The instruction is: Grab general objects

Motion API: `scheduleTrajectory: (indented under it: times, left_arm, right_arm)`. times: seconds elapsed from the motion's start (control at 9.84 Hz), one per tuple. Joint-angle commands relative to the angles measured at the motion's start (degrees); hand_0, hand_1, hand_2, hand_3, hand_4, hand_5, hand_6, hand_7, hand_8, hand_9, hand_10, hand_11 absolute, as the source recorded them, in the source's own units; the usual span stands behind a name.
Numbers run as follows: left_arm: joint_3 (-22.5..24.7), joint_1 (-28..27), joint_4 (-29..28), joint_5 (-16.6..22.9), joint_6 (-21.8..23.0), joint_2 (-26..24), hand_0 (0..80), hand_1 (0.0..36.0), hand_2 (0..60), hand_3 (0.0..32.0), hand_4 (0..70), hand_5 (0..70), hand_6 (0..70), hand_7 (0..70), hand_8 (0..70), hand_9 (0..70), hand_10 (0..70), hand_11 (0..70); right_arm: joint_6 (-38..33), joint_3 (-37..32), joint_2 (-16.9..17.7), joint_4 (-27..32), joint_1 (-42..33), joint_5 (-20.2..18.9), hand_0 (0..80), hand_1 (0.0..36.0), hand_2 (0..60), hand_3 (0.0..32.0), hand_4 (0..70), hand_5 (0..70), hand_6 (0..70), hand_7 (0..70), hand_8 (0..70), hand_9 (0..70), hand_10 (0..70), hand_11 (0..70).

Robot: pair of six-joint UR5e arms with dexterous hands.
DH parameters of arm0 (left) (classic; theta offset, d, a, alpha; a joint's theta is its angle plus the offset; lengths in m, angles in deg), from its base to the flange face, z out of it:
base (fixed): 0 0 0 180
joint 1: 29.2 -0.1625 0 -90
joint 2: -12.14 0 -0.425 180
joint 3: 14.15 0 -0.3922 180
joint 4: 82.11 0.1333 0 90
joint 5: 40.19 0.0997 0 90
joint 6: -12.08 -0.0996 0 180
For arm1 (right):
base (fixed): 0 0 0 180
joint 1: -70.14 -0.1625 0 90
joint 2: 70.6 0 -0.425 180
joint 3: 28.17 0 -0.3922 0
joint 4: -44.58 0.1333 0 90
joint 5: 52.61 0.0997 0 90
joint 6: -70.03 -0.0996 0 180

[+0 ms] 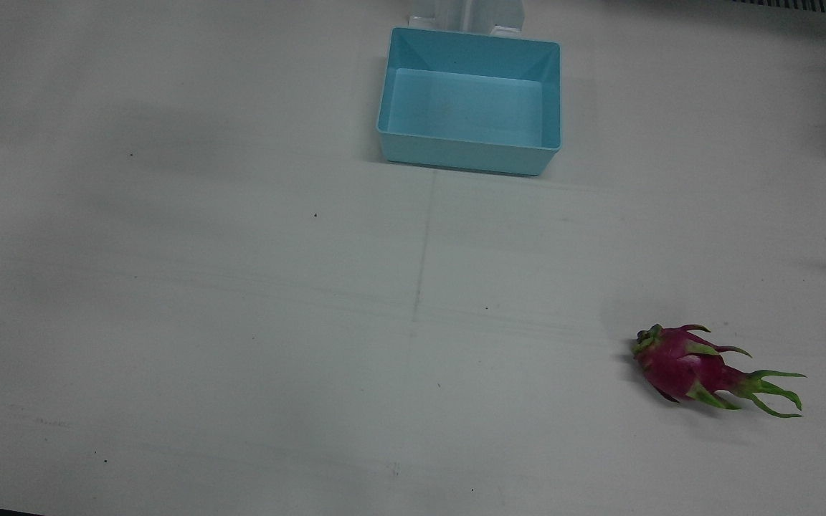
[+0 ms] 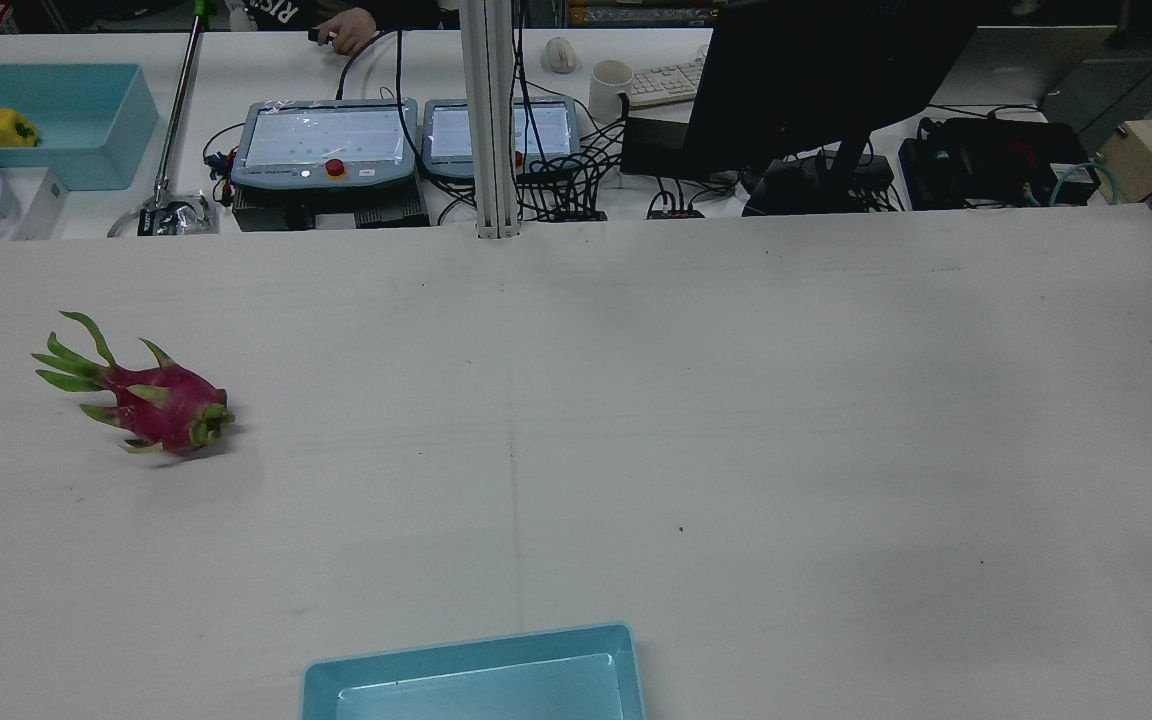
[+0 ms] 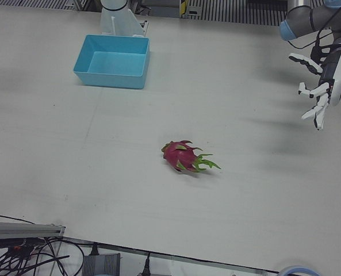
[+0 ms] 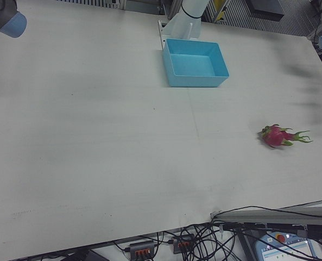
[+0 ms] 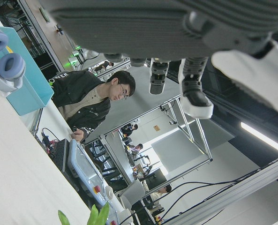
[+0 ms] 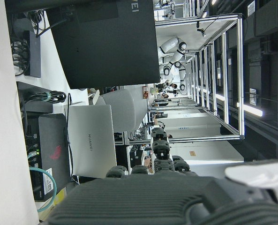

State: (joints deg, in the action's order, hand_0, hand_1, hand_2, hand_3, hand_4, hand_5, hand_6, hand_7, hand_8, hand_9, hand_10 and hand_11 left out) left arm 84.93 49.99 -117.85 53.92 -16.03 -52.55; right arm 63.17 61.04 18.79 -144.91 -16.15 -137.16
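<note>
Matt white table (image 1: 241,287); smooth, slightly glossy blue plastic bin (image 1: 470,150); dragon fruit (image 1: 685,365) with waxy magenta skin and green scales.

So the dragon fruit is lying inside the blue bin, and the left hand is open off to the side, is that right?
Not quite. The dragon fruit is not inside the blue bin; it lies on the bare table, well apart from the bin, which holds nothing. The left-front view shows this. The rest stands: the left hand is open, off to the side.
</note>
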Motion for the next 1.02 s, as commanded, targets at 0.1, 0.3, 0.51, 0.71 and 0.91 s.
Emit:
scheduleTrajectory:
  times: [0.1, 0.3, 0.51, 0.71, 0.91]
  left_arm:
    - [0.41, -0.18, 1.73, 7.56, -15.34, -0.09, 33.6, 0.0, 0.0, 0.0, 26.8, 70.0, 7.4, 25.6, 0.4, 3.7, 0.0, 0.0]
    - [0.85, -0.09, 2.08, 7.57, -17.14, -0.09, 49.3, 0.0, 0.0, 0.0, 30.6, 70.0, 9.5, 29.2, 0.9, 4.4, 0.0, 0.0]
    - [5.74, -0.35, 7.41, 7.40, -19.15, -0.70, 56.9, 0.0, 0.0, 0.0, 37.6, 70.0, 14.8, 38.5, 1.9, 6.3, 0.0, 0.0]
    - [9.28, -0.96, 20.21, 6.61, -25.29, -7.43, 68.6, 4.4, 0.0, 0.0, 46.2, 70.0, 19.2, 45.5, 2.8, 7.7, 0.0, 0.0]
    - [9.29, -5.25, 28.59, 6.26, -31.00, -14.65, 77.7, 5.8, 0.0, 0.0, 42.1, 70.0, 18.1, 43.2, 2.6, 7.2, 0.0, 0.0]
  right_arm:
    - [0.00, 0.00, 0.00, 0.00, -0.02, 0.00, 0.0, 0.0, 0.0, 0.0, 0.0, 0.0, 0.0, 0.0, 0.0, 0.0, 0.0, 0.0]
    - [0.00, 0.00, 0.00, 0.00, 0.07, 0.00, 0.0, 0.0, 0.0, 0.0, 0.0, 0.0, 0.0, 0.0, 0.0, 0.0, 0.0, 0.0]
    - [0.00, 0.00, 0.00, 0.00, 0.07, 0.00, 0.0, 0.0, 0.0, 0.0, 0.0, 0.0, 0.0, 0.0, 0.0, 0.0, 0.0, 0.0]
    - [0.00, 0.00, 0.00, 0.00, 0.07, 0.00, 0.0, 0.0, 0.0, 0.0, 0.0, 0.0, 0.0, 0.0, 0.0, 0.0, 0.0, 0.0]
    - [0.00, 0.00, 0.00, 0.00, -0.02, 0.00, 0.0, 0.0, 0.0, 0.0, 0.0, 0.0, 0.0, 0.0, 0.0, 0.0, 0.0, 0.0]
